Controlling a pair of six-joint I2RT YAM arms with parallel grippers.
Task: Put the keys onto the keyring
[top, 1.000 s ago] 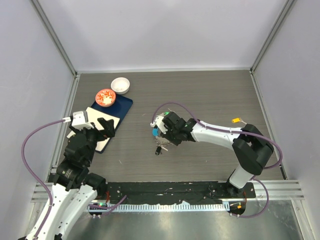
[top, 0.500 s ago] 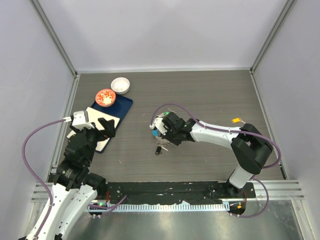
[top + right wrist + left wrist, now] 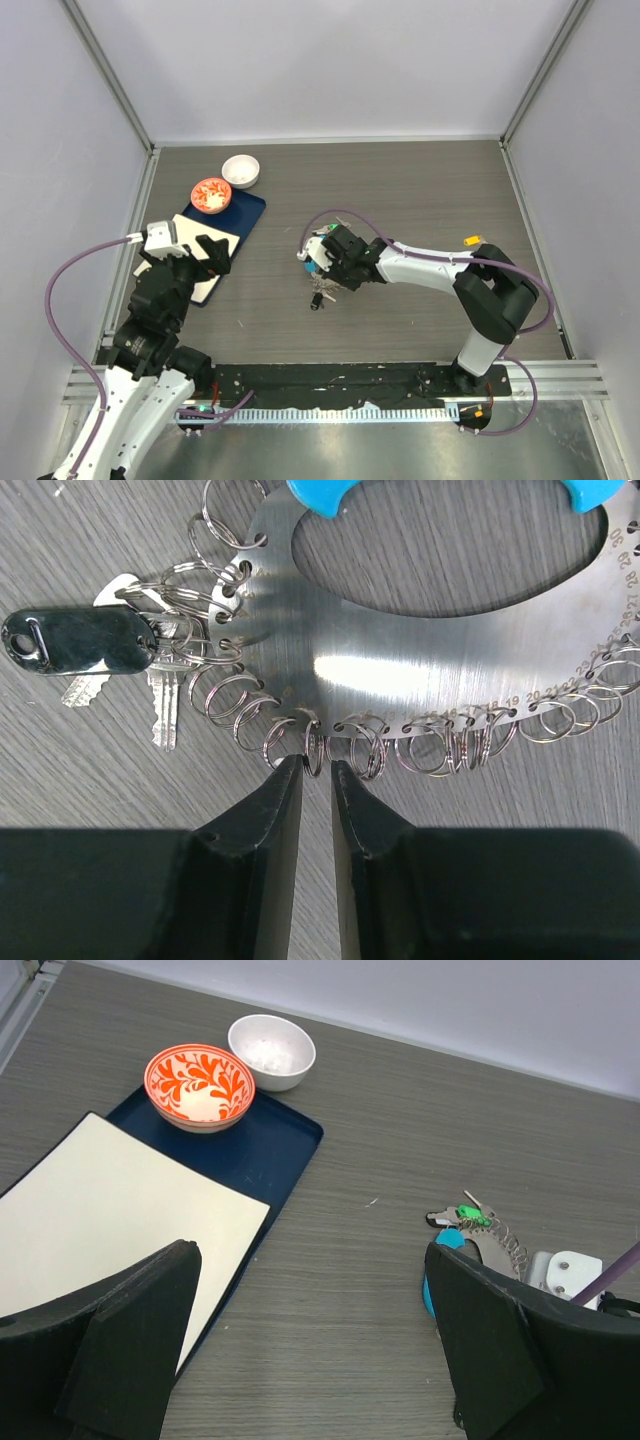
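The keyring is a shiny metal plate edged with several small split rings, with a blue plastic grip. It lies flat on the table at mid-table. The keys with a dark tag hang on rings at its front end, and show as a dark bunch. My right gripper points at the plate's ringed edge, jaws a narrow gap apart, one split ring standing at the gap's mouth. My left gripper hovers wide open over the dark blue tray, the keyring at its right.
A red-patterned bowl and a white bowl sit at the back left by a dark blue tray with a cream sheet on it. A small yellow object lies at the right.
My right gripper's jaws have narrowed a little and the arm has edged slightly left. The left arm has not moved.
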